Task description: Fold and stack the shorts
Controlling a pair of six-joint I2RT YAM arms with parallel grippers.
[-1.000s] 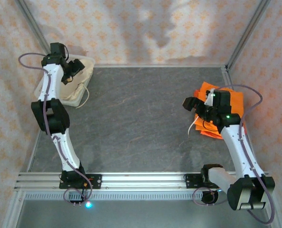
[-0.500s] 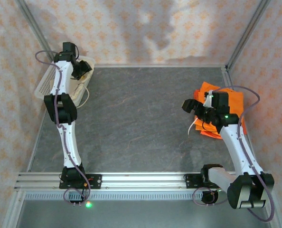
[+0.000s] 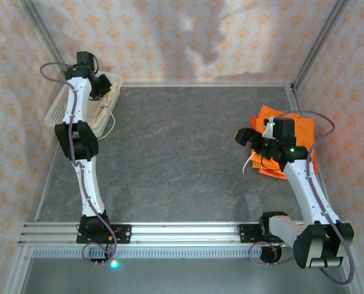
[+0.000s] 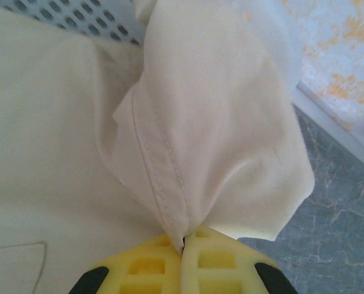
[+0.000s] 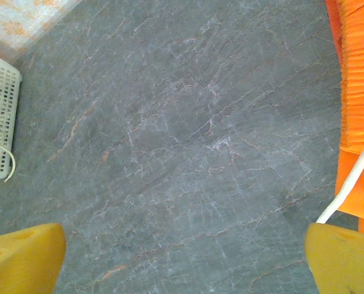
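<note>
Cream shorts (image 4: 200, 122), one pair, pinched in left tool (image 4: 183, 245); orange pile (image 3: 301, 130) beside wide right tool (image 5: 182, 254).

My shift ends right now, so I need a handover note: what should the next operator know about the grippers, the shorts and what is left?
Left gripper: shut on a fold of the cream shorts, at the basket in the far left corner.
Right gripper: open, holding nothing, over bare table beside the orange shorts.
Done: the orange shorts lie in a flat pile at the right.
Left: lift the cream shorts out of the basket, fold them, stack them on the orange pile.
</note>
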